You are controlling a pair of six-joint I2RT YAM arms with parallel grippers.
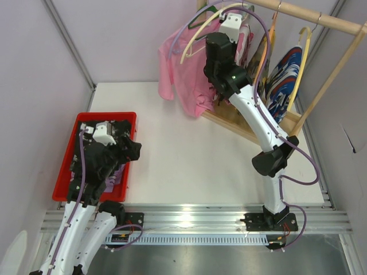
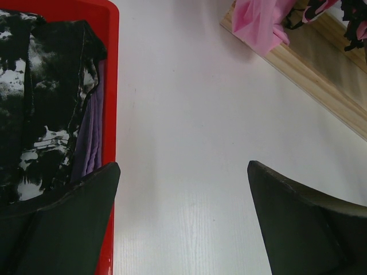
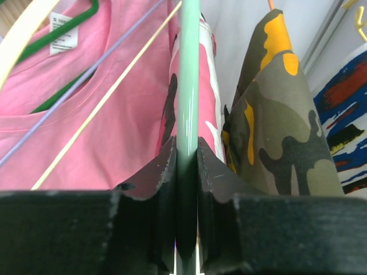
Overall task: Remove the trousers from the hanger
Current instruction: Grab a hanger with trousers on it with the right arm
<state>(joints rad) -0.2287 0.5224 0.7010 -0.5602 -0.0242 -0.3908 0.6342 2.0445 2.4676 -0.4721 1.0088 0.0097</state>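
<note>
The white table sits between pale walls, with the wooden rack at its far right corner, and that is where your right gripper's work is. Your right gripper is raised to the rail and pressed together on a pale green hanger bar. The pink-and-black camouflage trousers hang just behind that bar, between the pink T-shirt and the yellow-olive camouflage pair. The blue, white and red pair hangs further right.

You are pinching hanger, not cloth, so judge this as a lift-off step. Raise the hook clear of the rail before drawing back, or the rack is likely to tip with you. Keep the squeeze firm, because a smooth bar may well twist between the pads. Come out straight, since the neighbouring garments hang close and could snag.

Your left gripper hovers spread and holding nothing by the edge of the red bin, which holds a black-and-white garment. It is well apart from the rack, so bring the hanger toward it to strip the trousers
</note>
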